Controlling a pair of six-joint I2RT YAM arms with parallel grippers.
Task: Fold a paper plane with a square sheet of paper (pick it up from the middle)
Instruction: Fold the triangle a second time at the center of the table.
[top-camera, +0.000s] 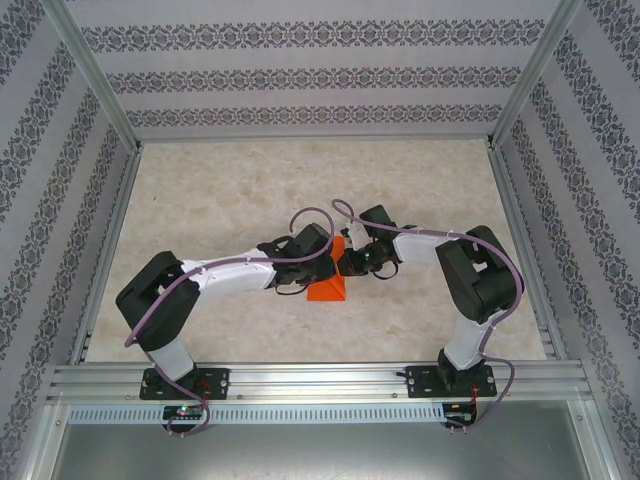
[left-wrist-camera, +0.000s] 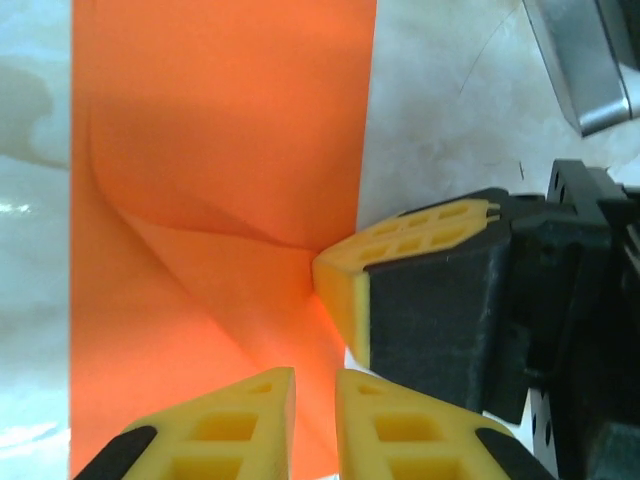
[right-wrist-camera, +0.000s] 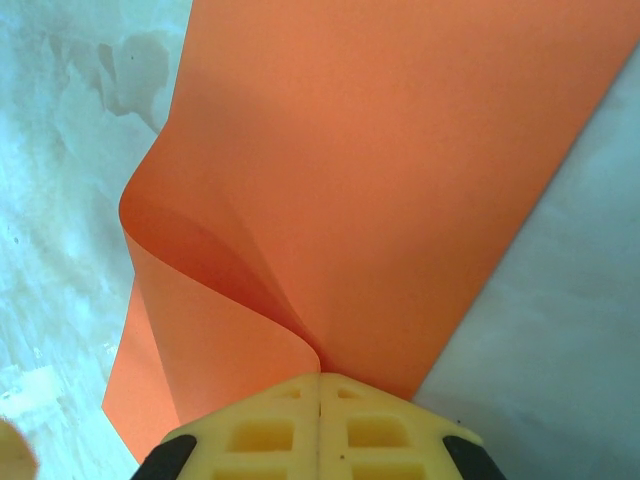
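Both arms meet mid-table (top-camera: 230, 190), wrists nearly nose to nose over the orange sheet (top-camera: 327, 289). R gripper (right-wrist-camera: 320, 388): pads pressed flat together, no gap, nipping the sheet right where a flap curls up & over into a loop. L gripper (left-wrist-camera: 315, 390): jaws narrow, just a slit btw the yellow pads, orange showing through; can't tell if they touch the paper. From the L wrist cam, R's yellow fingertip (left-wrist-camera: 340, 290) sits at the spot where the diagonal creases meet, just beside L's tips. Sheet's on the marble-look tabletop, partly folded, a triangular bit poking out toward the near edge below the wrists.
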